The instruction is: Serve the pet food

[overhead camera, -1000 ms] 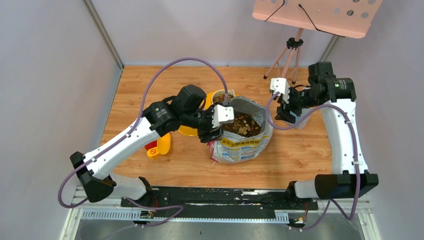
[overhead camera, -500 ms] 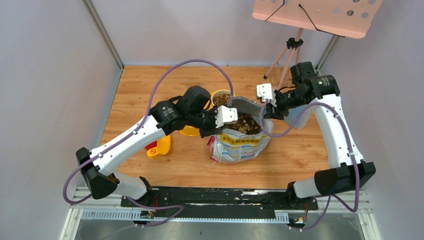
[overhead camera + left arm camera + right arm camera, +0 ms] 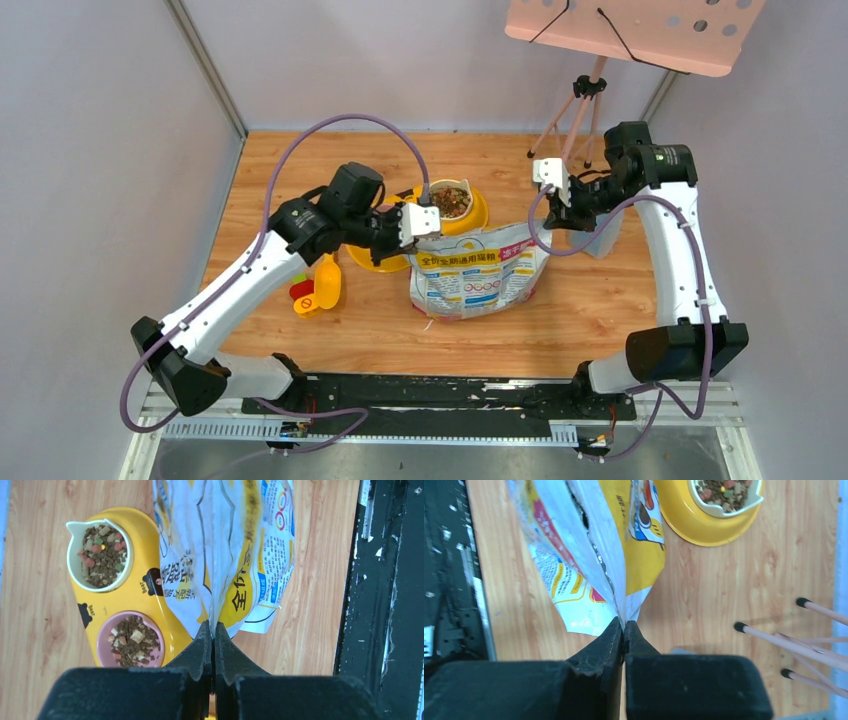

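Note:
The printed foil bag (image 3: 475, 275) stands mid-table with its mouth pulled flat, so nothing inside it shows. My left gripper (image 3: 424, 224) is shut on the bag's top left corner. The left wrist view shows the fingertips (image 3: 205, 635) pinching the bag's (image 3: 240, 555) edge. My right gripper (image 3: 556, 196) is shut on the top right corner, its jaws (image 3: 624, 625) pressed onto the foil (image 3: 589, 545). Pet food (image 3: 102, 555) fills the white bowl. More pet food (image 3: 131, 641) lies in the pink bowl of the yellow feeder (image 3: 145, 595), just behind the bag.
A yellow scoop (image 3: 322, 285) lies on the wood left of the bag, under my left forearm. A tripod (image 3: 578, 110) carrying a pink board (image 3: 640, 30) stands at the back right, its feet (image 3: 740, 627) near my right gripper. A black rail (image 3: 440, 395) runs along the near edge.
Both grippers have closed on opposite ends of the bag's rim. The open mouth, which showed kibble, has been drawn flat. My left gripper shifted left and back.

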